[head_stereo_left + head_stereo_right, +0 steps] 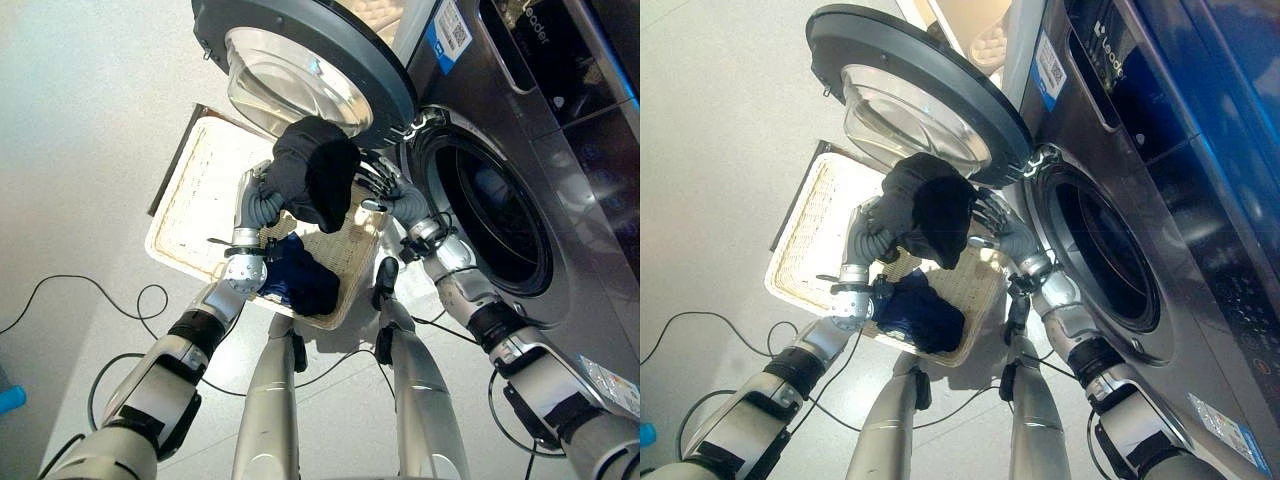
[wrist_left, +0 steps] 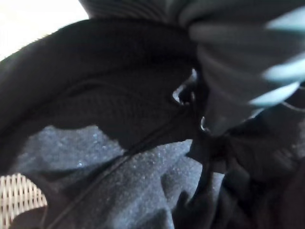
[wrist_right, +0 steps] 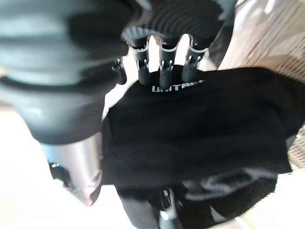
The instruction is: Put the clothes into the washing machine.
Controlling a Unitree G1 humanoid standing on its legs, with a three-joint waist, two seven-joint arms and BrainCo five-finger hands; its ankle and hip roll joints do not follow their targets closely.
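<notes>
Left robot hand (image 1: 262, 200) is up in the air over the pale woven wicker basket (image 1: 190, 195), which sits on the light grey floor (image 1: 80, 130). Its fingers are curled into the soft black piece of clothing (image 1: 318, 168) and hold it tight. In the left wrist view the black cloth (image 2: 124, 114) bunches right up against this hand.

Next along, the black clothing hangs in a lump between the two hands, above the basket and just in front of the round grey washer door with its clear glass bowl (image 1: 300, 75). The door is swung wide open. Below the lump, a dark blue piece of clothing (image 1: 300, 280) waits in the near corner of the basket.

On the other side of the lump is the right robot hand (image 1: 385, 190). Its silver fingers press against the cloth, and in the right wrist view they (image 3: 162, 62) are open at the top edge of the black cloth (image 3: 200, 129), so it isn't gripping.

Farthest right is the big dark grey washing machine (image 1: 560, 170) with its round dark opening (image 1: 490, 215).

I think the step now is carrying the black clothing to the machine. Next, the right hand needs to grip it so the left can let go, then push it through the opening, and let go. The blue clothing comes after that.
</notes>
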